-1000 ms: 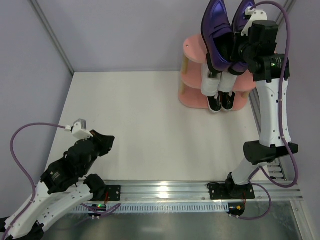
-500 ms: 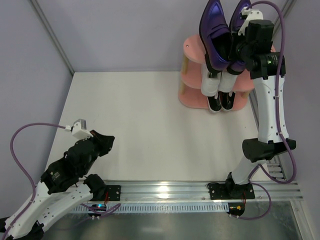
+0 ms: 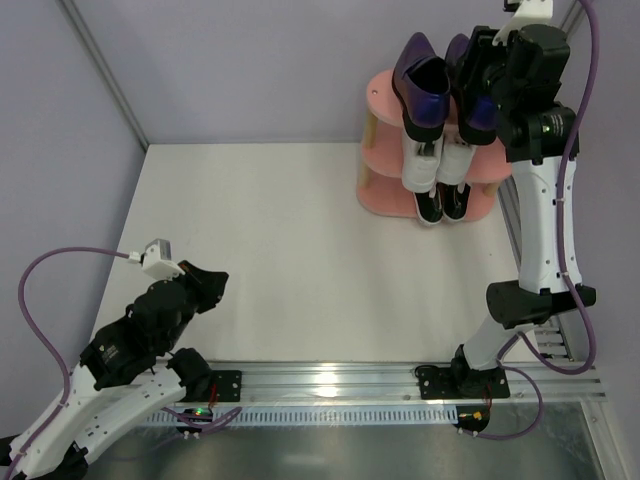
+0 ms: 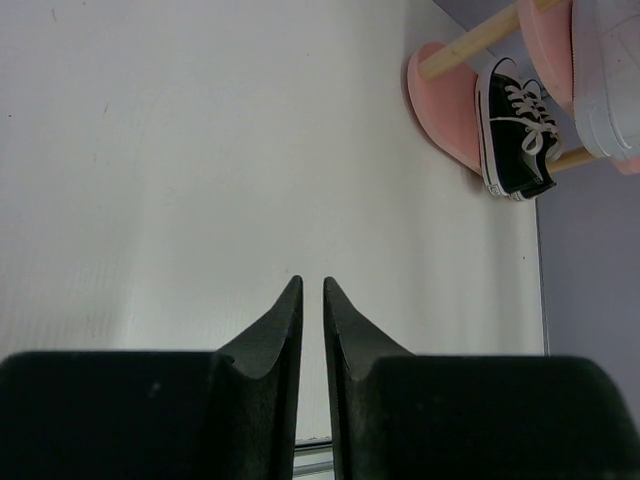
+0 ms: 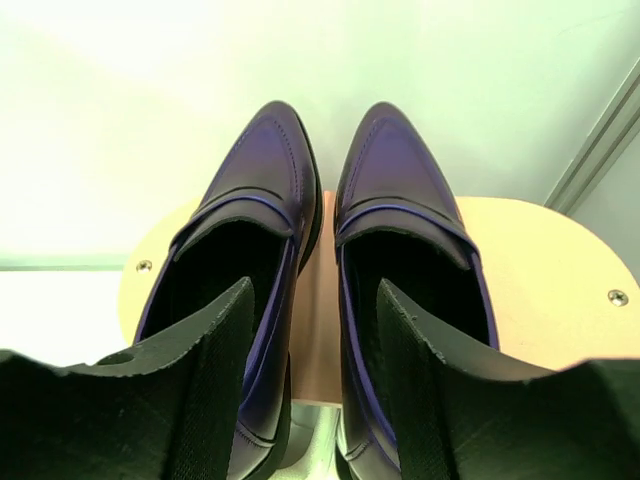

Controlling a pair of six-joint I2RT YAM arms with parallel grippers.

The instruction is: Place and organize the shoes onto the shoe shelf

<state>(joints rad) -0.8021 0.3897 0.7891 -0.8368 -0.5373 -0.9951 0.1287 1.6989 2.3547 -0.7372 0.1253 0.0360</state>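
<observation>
Rt pincer (image 5: pixel 312 292), w/ one finger inside each of the glossy purple pointed loafers (image 5: pixel 258 165), is letting go of their inner walls. The pair is seen over the top board of the pink oval three-tier shoe shelf (image 5: pixel 545 270), toes twd the wall. Lt pincer (image 4: pixel 311 290), nearly closed & empty, is held over the white desk (image 4: pixel 150 150).

White table (image 3: pixel 280 230) — pink shoe shelf (image 3: pixel 385 200) at its far right corner
</observation>
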